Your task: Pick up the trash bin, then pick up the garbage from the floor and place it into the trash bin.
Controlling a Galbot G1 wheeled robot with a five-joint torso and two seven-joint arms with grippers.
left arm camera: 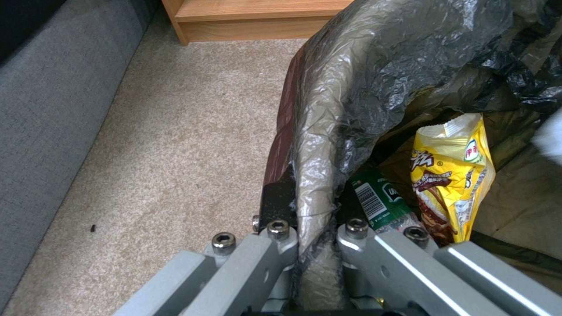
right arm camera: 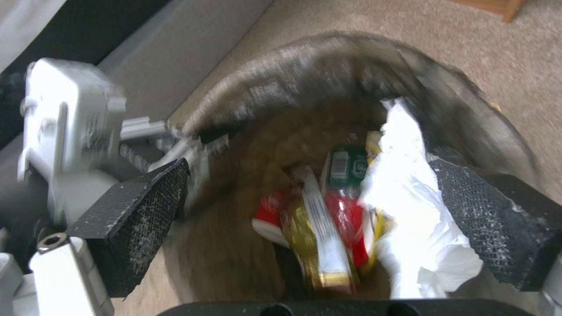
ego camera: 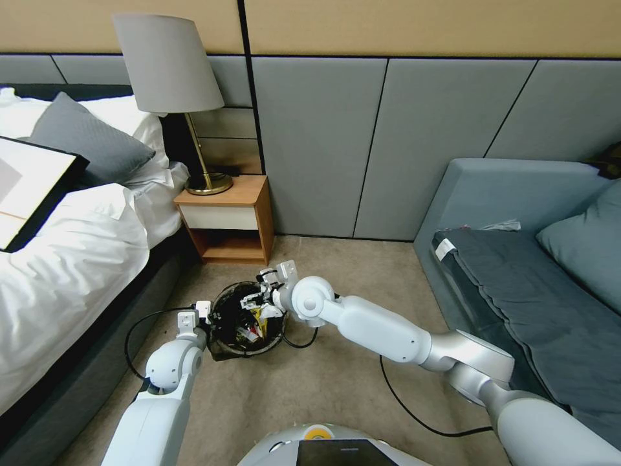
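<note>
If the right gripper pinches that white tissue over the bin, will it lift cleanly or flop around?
The white tissue looks crumpled and thin, so it will probably sag and flop, weighing almost nothing. It is loose between the open right fingers, above the cartons and wrappers in the trash bin, so it should come free easily. The right gripper is open around it; the left gripper clamps the rim.

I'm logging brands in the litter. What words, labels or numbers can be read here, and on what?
Yellow snack wrapper in the trash bin: Chinese brand characters, too stylised to quote.
Green bottle label: barcode and logo, digits too small.
Red-and-white carton: blurred, unreadable.
</note>
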